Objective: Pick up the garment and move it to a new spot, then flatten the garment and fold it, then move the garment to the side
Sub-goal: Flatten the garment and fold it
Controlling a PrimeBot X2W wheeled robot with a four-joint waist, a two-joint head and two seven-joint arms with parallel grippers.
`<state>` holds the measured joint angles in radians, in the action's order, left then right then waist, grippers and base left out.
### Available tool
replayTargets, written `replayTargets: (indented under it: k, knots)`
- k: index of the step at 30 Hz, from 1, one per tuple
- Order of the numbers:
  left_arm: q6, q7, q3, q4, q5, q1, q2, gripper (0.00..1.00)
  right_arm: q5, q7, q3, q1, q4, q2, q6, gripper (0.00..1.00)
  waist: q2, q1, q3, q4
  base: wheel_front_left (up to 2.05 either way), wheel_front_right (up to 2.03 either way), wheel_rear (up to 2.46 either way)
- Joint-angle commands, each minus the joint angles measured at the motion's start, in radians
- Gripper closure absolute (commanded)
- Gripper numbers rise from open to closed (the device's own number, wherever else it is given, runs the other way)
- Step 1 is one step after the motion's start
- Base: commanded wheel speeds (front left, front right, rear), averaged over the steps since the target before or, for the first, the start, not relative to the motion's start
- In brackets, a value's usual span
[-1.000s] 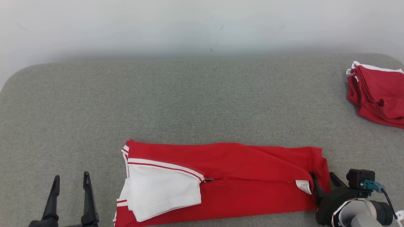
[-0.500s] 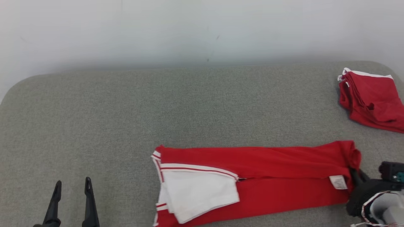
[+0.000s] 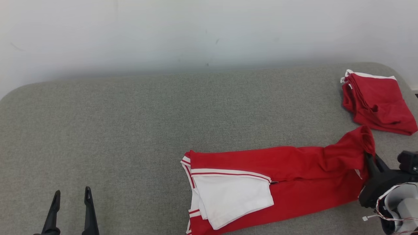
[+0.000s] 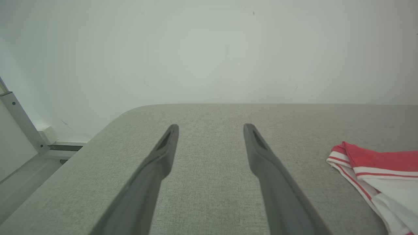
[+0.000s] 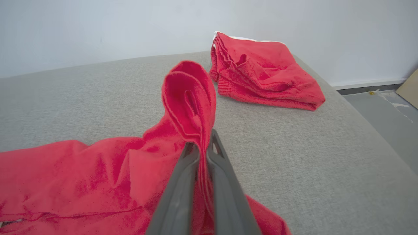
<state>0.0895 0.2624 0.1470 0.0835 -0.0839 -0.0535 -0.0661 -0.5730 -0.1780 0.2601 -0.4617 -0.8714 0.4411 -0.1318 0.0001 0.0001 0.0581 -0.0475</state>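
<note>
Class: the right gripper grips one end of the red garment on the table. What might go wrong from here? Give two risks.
1. The right gripper pinches only the raised end of the garment. The rest lies on the table, so pulling may drag and bunch it. The left gripper is open and apart from it, giving no support.
2. The red pile lies close beyond the held end, so a move that way may knock it.
</note>
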Motion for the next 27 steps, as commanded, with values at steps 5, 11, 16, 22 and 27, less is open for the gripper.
replayTargets:
  k: [5, 11, 16, 22, 27]
  knots:
    - [0.006, 0.003, 0.011, 0.009, 0.013, -0.004, 0.004, 0.00, -0.004, 0.004, 0.035, 0.016, 0.102, -0.075, 0.003, 1.00, -0.0001, -0.0001, -0.009, 0.009, 0.00, 0.00, 0.00]
    - [0.009, 0.003, 0.012, 0.008, 0.018, -0.005, 0.007, 0.00, -0.020, 0.051, 0.080, 0.044, 0.238, -0.165, 0.003, 1.00, -0.0001, -0.0001, -0.010, 0.021, 0.00, 0.00, 0.00]
    - [0.010, 0.003, 0.007, 0.016, 0.014, 0.000, 0.010, 0.00, -0.022, 0.104, 0.133, 0.078, 0.343, -0.244, 0.003, 1.00, -0.0001, -0.0001, -0.011, 0.031, 0.00, 0.00, 0.00]
    - [0.012, 0.003, -0.003, 0.028, 0.014, 0.021, 0.011, 0.00, -0.010, 0.147, 0.167, 0.101, 0.420, -0.312, 0.003, 1.00, -0.0001, -0.0001, -0.005, 0.049, 0.00, 0.00, 0.00]
    - [0.015, 0.003, -0.010, 0.040, 0.008, 0.037, 0.012, 0.00, -0.009, 0.165, 0.198, 0.105, 0.432, -0.352, 0.003, 1.00, -0.0001, -0.0001, 0.002, 0.069, 0.00, 0.00, 0.00]
